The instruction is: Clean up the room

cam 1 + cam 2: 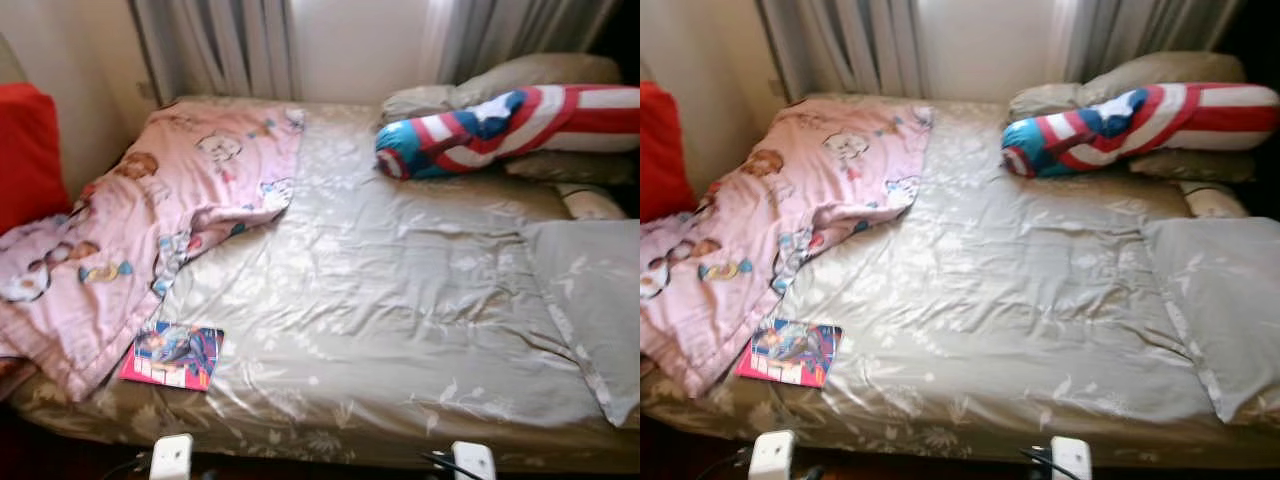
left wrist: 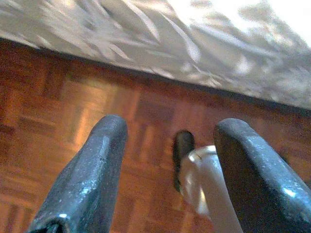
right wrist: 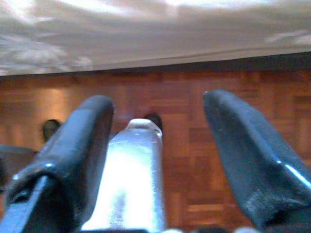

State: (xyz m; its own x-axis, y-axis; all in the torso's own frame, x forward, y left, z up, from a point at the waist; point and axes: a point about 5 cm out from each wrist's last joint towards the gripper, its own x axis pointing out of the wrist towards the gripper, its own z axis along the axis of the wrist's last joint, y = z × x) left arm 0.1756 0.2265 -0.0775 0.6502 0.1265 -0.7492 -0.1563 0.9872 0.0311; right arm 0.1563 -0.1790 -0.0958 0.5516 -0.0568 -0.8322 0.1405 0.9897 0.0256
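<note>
A beige flowered bed (image 1: 400, 300) lies before me. A rumpled pink cartoon blanket (image 1: 150, 210) covers its left side and hangs over the front corner. Beside that corner a colourful magazine (image 1: 173, 356) lies flat on the sheet. A red, white and blue shield-print bolster (image 1: 500, 125) rests at the back right against grey pillows (image 1: 520, 80). My left gripper (image 2: 170, 128) hangs open over parquet beside the bed's edge. My right gripper (image 3: 158, 104) is open too, low by the bed's side, with nothing between its fingers.
A flat grey pillow (image 1: 590, 300) lies at the bed's right edge. A red cushion (image 1: 28, 150) stands at the far left by the wall. Curtains (image 1: 220, 45) hang behind the bed. Brown parquet floor (image 2: 58, 107) runs under both grippers.
</note>
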